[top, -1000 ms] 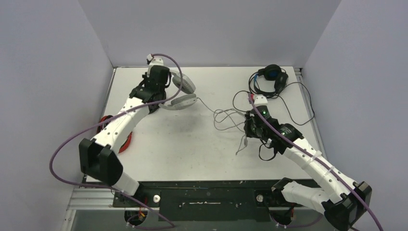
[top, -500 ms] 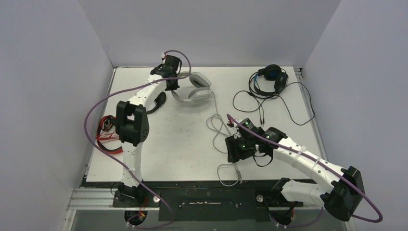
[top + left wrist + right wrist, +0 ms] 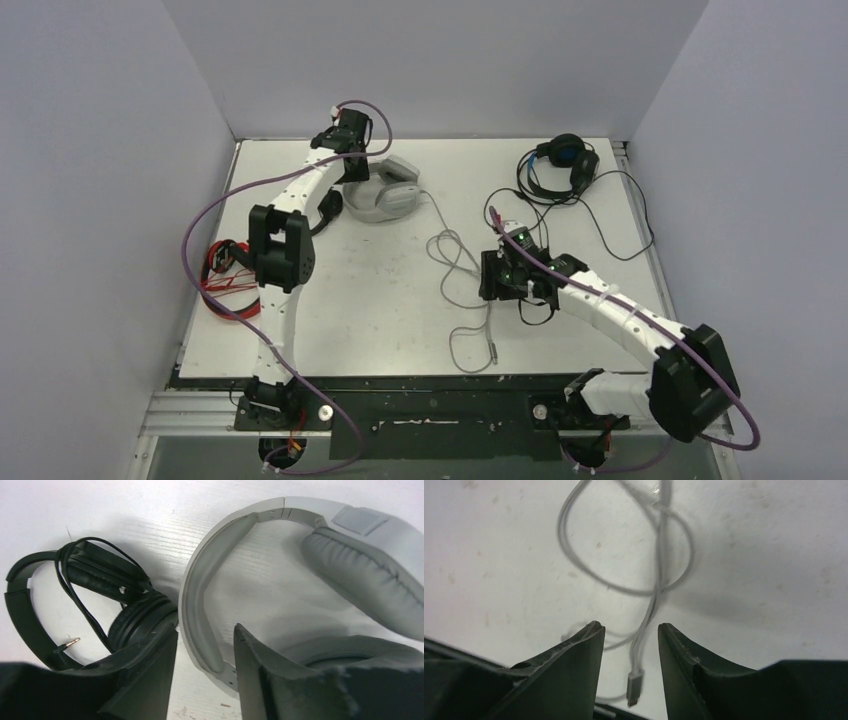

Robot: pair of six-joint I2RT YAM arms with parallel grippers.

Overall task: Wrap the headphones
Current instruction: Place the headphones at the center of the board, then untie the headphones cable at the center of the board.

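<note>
The white-grey headphones (image 3: pixel 388 196) lie on the table at the far left, earcups together. My left gripper (image 3: pixel 352 178) hangs over them, open, with their grey headband (image 3: pixel 200 600) in the gap between the fingers and not pinched (image 3: pixel 205 627). Their grey cable (image 3: pixel 460 262) trails in loose loops to a plug (image 3: pixel 493 354) near the front. My right gripper (image 3: pixel 488 276) stands open above that cable (image 3: pixel 659 580), and the plug (image 3: pixel 634 686) lies below the gap (image 3: pixel 630 625). A small black headset (image 3: pixel 100 610) lies just left of the white one.
The black-and-blue headset (image 3: pixel 562 163) with its spread black cable sits at the far right. A red-and-black headset (image 3: pixel 226 268) lies at the left table edge beside the left arm's elbow. Grey walls close off three sides.
The left gripper has opened and the white-grey headphones now rest on the table. The right gripper has opened, dropped the grey cable, and pulled back from the front edge.
</note>
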